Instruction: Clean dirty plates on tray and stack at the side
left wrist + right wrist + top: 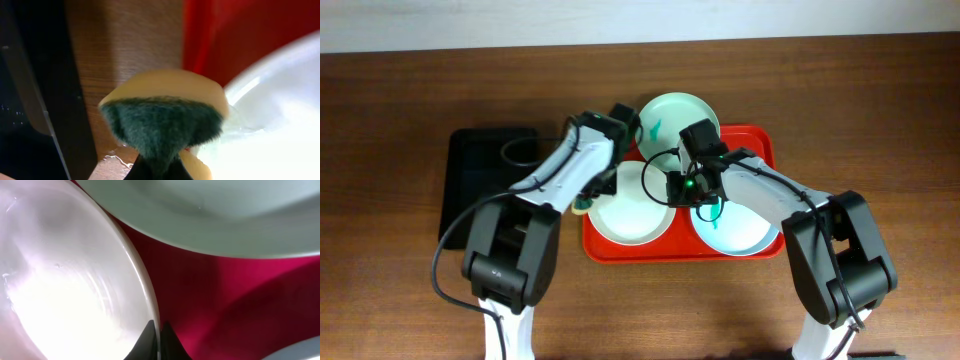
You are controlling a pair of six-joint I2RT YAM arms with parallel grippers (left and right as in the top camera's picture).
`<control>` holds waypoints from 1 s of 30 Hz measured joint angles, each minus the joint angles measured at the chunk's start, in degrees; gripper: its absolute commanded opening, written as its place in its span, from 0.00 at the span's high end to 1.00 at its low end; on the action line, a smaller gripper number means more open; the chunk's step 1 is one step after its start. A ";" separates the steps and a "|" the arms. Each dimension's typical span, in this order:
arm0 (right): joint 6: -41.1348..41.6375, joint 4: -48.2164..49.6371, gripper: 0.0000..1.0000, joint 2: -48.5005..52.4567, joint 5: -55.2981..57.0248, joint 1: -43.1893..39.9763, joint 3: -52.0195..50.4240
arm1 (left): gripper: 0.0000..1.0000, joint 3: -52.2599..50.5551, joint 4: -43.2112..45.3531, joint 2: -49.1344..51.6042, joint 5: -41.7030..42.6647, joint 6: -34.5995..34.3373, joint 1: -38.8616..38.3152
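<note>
Pinching the white plate (65, 280) by its right rim, right gripper (159, 342), tips mostly cut off | left gripper (157, 170) clamped on sponge (165, 115), fingers hidden behind it | white plate flat, face up, near-left in red tray (755, 142), sponge beside its left rim | green plate (675, 115) behind, blue plate (745, 225) right, partly under arm

A large red rectangular plastic tray (760, 145) is lying on the brown wooden desk (400, 300) beside a narrower black tray (470, 195). A round white shallow plate (630, 215) and a round pale blue plate (748, 230) are resting side by side inside; a round mint green plate (675, 115) is overhanging its far rim. The left pincer (588, 195) is gripping a yellow-green sponge (581, 206) at the left rim; the right pincer (672, 188) is meeting the white plate's right edge.
</note>
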 measured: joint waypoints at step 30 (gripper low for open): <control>0.11 0.44 0.96 -0.02 -0.44 0.55 0.00 | 1.00 -11.13 10.62 -3.17 7.93 2.36 -0.63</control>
